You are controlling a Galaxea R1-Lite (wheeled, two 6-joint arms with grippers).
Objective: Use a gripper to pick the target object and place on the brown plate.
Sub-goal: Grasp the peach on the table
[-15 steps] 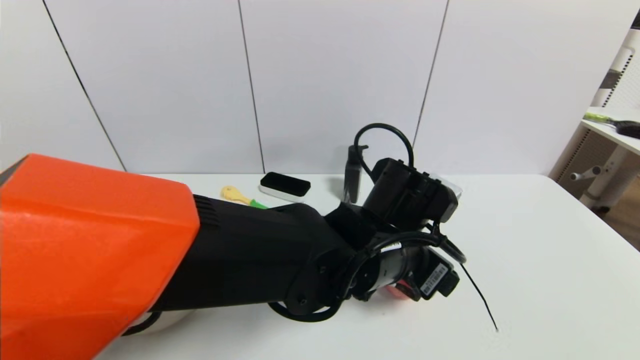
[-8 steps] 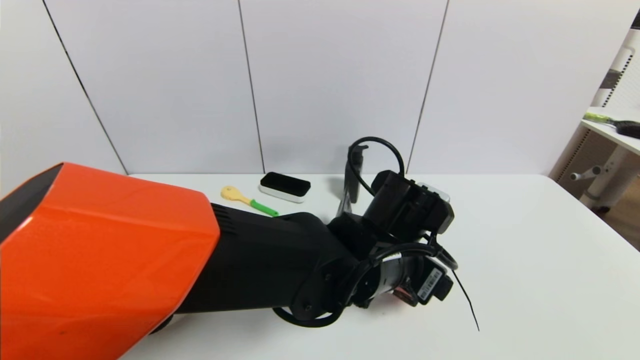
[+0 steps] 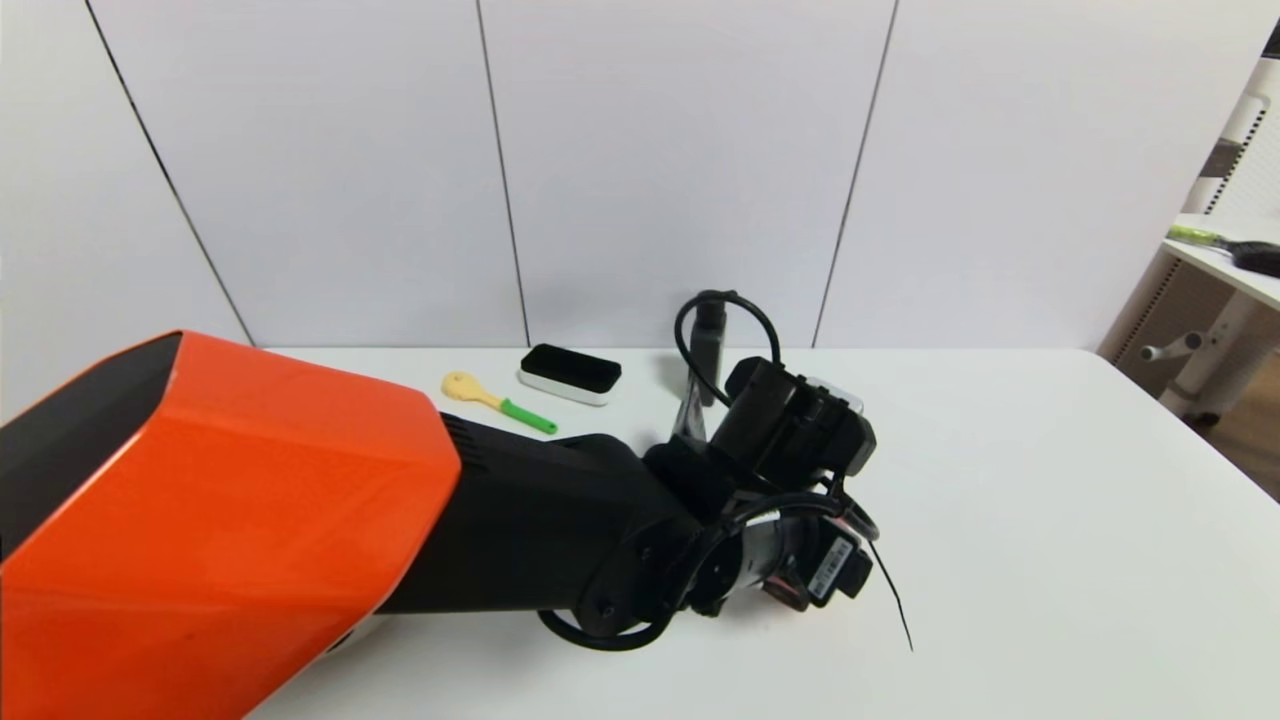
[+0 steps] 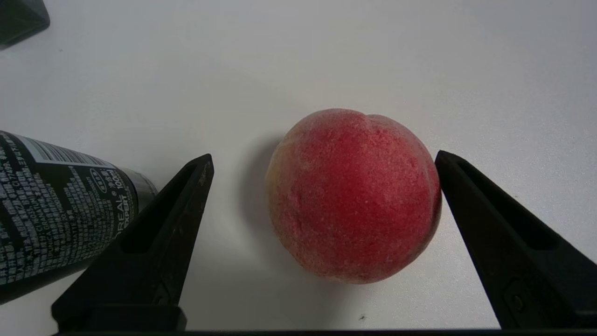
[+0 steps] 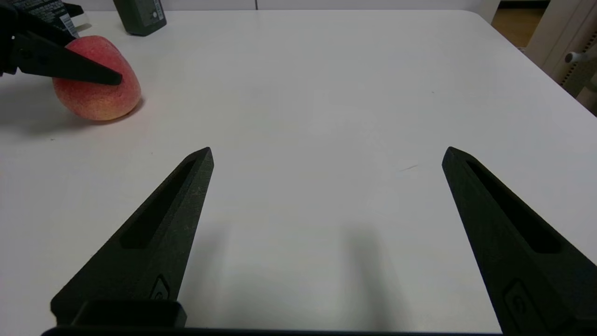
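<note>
The peach (image 4: 352, 196), round and red-pink, lies on the white table (image 4: 373, 56). My left gripper (image 4: 324, 156) is open with one finger on each side of it. One finger (image 4: 485, 219) is at or nearly at the peach's side, and the other (image 4: 168, 214) stands apart from it. In the right wrist view the peach (image 5: 95, 100) shows far off, with a left finger (image 5: 70, 70) across it. In the head view my left arm (image 3: 500, 520) hides the peach. My right gripper (image 5: 327, 150) is open and empty, low over bare table. The brown plate is out of view.
A black printed tube (image 4: 56, 210) lies close beside the left gripper's free finger. At the back of the table are a yellow tool with a green handle (image 3: 495, 398), a black-topped white block (image 3: 570, 373) and an upright dark grey object (image 3: 707, 350).
My left arm's wrist has shifted left and slightly down in the head view. Its loose cable tie has moved along with it.
</note>
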